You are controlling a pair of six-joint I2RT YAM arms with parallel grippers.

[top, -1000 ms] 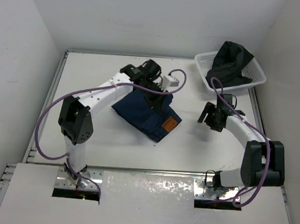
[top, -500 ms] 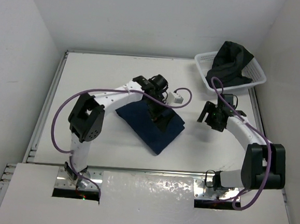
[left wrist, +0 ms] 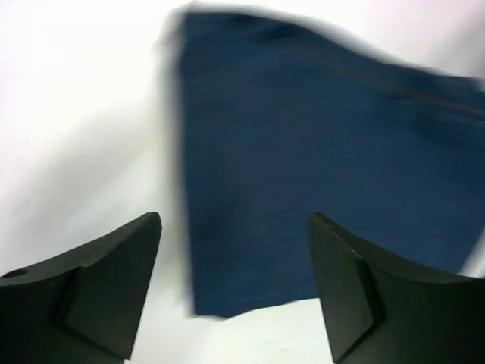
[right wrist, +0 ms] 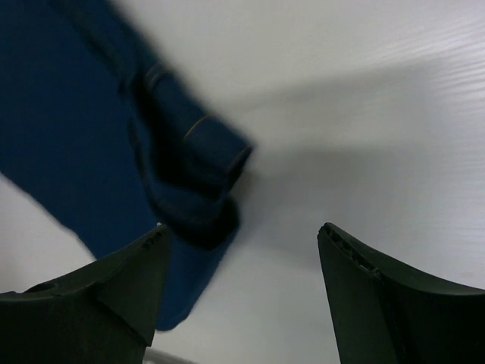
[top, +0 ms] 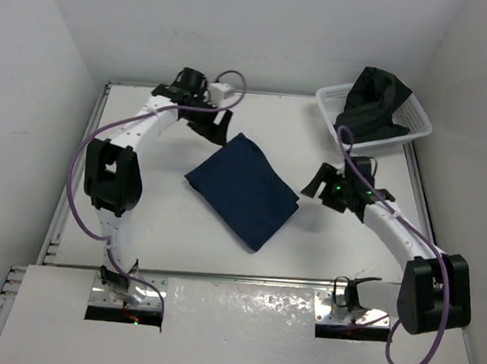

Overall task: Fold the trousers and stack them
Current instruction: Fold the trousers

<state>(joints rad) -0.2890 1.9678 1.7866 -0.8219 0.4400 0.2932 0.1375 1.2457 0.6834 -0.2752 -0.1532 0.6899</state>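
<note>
Find the trousers (top: pixel 243 190) at mid-frame, folded into a flat navy diamond on the table (top: pixel 164 226), touched by nothing. Judge the fold not done and spreading out next. Mind the right corner, bunched and thick in the right wrist view: press flat first, then grip at two opposite edges and spread the trousers wider. Bring in the left gripper (top: pixel 214 127), wide and empty at upper left beyond the far corner, and the right gripper (top: pixel 321 181), wide and empty just right of the trousers. Keep clear of the basket (top: pixel 330 96) at upper right, holding dark cloth (top: pixel 377 95).
</note>
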